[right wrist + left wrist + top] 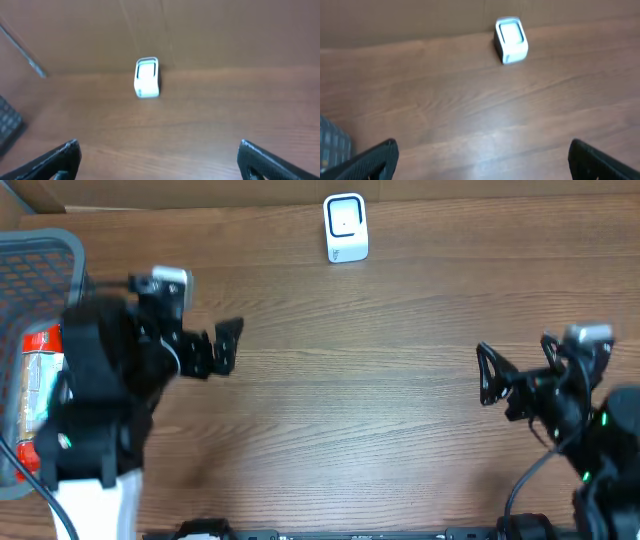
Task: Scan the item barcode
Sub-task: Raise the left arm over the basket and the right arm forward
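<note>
The item [36, 376], a clear packet with red ends, lies in the grey mesh basket [45, 252] at the table's left edge, partly hidden behind my left arm. At the back centre stands the white barcode scanner [346, 227], also visible in both wrist views [511, 41] [147, 77]. My left gripper [228, 347] [482, 155] hangs open just right of the basket, nothing between its fingers. My right gripper [486, 374] [160, 155] is open and empty over the table's right side, pointing left.
The brown wooden table [350, 420] runs between the two arms. A brown cardboard wall [225, 30] backs the table behind the scanner. A corner of the basket [332, 145] shows at the left wrist view's lower left.
</note>
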You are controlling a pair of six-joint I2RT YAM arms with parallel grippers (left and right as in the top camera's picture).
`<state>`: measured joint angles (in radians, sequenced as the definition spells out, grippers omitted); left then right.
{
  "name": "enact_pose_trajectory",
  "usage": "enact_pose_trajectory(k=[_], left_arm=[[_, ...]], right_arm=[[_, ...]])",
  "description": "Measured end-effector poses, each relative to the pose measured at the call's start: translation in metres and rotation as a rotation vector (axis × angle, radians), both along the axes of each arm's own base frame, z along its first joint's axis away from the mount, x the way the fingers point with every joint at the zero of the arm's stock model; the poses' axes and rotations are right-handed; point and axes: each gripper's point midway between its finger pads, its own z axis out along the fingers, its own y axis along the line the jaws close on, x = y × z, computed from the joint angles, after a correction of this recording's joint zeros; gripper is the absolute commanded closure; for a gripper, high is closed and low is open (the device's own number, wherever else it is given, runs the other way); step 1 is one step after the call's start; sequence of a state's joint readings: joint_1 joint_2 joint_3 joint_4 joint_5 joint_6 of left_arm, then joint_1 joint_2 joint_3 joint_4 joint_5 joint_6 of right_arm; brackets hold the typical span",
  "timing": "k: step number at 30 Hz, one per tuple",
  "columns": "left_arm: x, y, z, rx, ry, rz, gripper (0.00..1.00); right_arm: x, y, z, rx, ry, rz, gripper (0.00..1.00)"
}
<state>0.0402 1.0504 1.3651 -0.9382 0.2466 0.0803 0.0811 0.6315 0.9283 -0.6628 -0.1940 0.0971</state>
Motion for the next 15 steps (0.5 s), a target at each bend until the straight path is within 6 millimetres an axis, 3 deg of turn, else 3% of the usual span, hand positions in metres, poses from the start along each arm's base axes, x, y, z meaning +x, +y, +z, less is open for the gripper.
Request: enact_pose_trajectory(k=[3,6,12,15], left_arm=[[0.009,-0.006,0.024,-0.027,0.117,-0.028,0.01],[0.025,-0.014,0.045,-0.062,0.117,-0.071,0.0],[0.04,-0.02,0.037,-0.091,0.146,-0.101,0.0],[0.044,-0.012,0.033,-0.082,0.16,-0.057,0.0]], right_arm=[[0.011,0.004,-0.003,-0.018,0.193,0.023,0.0],[0.028,0.007,-0.001,-0.024,0.303,0.031,0.0],[0.052,0.019,-0.037,-0.005,0.465,0.083,0.0],[0.06,0.025,-0.054,0.009,0.528,0.108,0.0]])
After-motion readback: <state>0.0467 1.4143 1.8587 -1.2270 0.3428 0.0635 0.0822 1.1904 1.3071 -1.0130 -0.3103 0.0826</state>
